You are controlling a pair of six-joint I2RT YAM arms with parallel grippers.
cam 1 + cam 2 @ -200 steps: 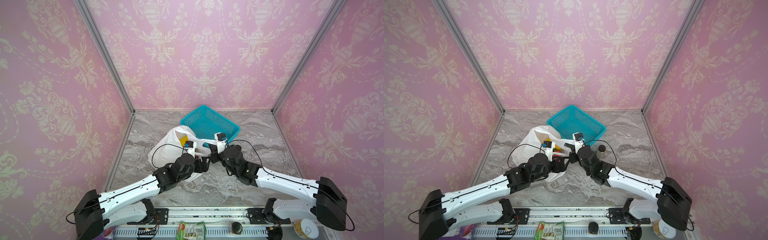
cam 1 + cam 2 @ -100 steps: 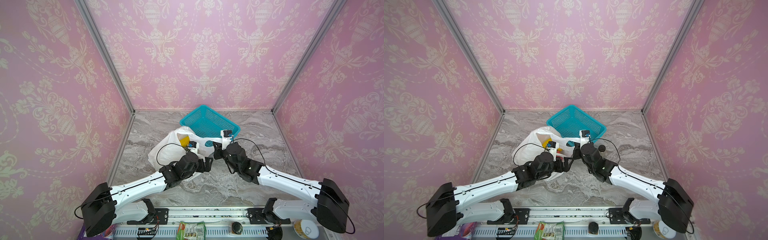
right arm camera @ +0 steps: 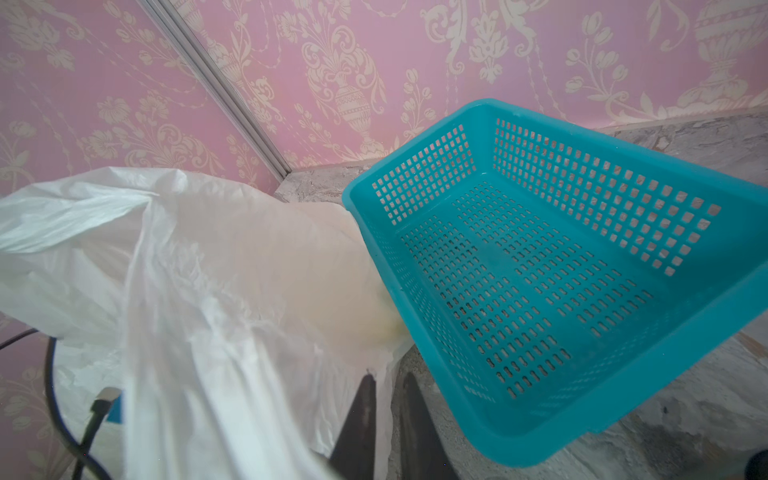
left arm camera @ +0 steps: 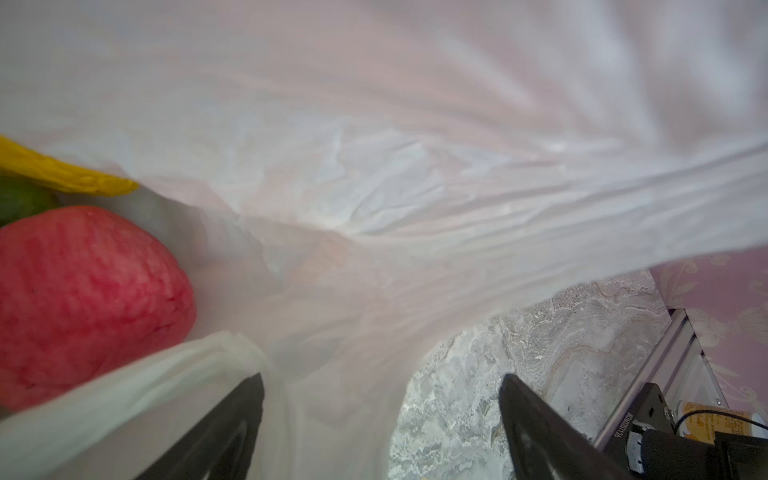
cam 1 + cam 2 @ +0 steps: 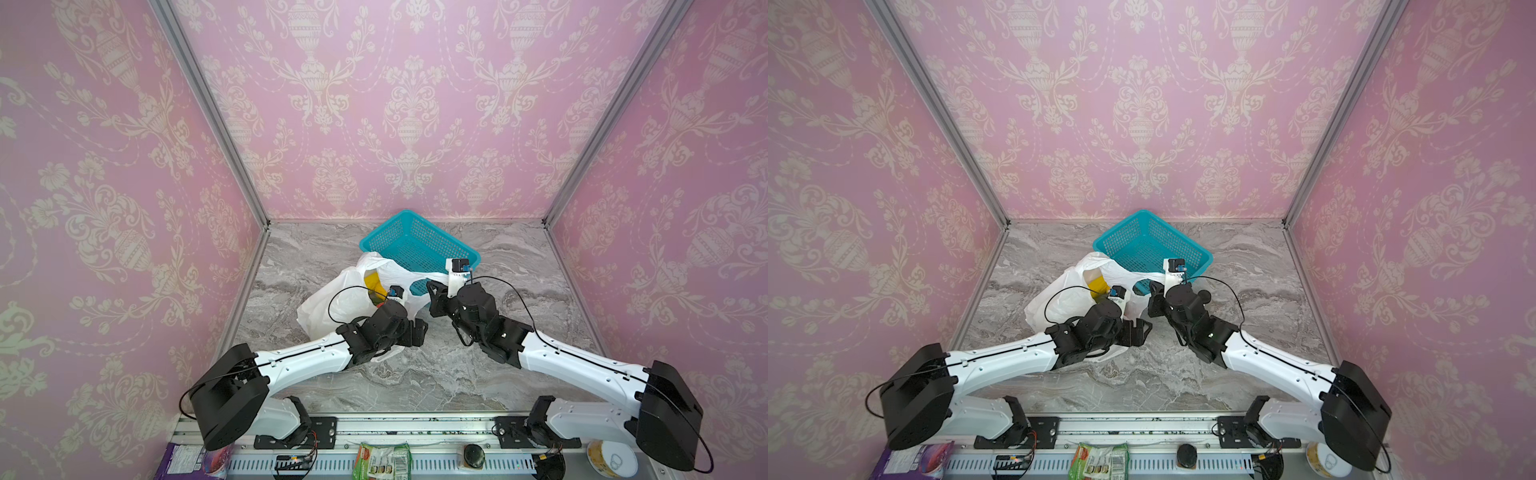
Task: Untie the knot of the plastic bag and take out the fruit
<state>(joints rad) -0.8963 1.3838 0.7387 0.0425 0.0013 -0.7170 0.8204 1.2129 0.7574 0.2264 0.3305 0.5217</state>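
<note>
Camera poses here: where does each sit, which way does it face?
Both top views: high behind the robot, looking down at the plastic bag and teal basket; left arm, right arm show.
Left wrist: on the left arm, looking into the bag at red fruit; open left gripper shows.
Right wrist: on the right arm, facing bag and basket; right gripper shut on the bag.
Shared: all see the bag.

Fruit in the open plastic bag (image 4: 415, 187), past the left hand (image 4: 381, 378).
Crinkled white film fills most of the view. A pink-red fruit (image 4: 83, 299) lies inside, with a yellow fruit (image 4: 62, 176) and a green fruit (image 4: 20, 203) just behind it. The hand's dark fingers (image 4: 232, 424) stand well apart, a rolled bag edge lies over one, and the marble table (image 4: 478, 395) shows beyond.
</note>
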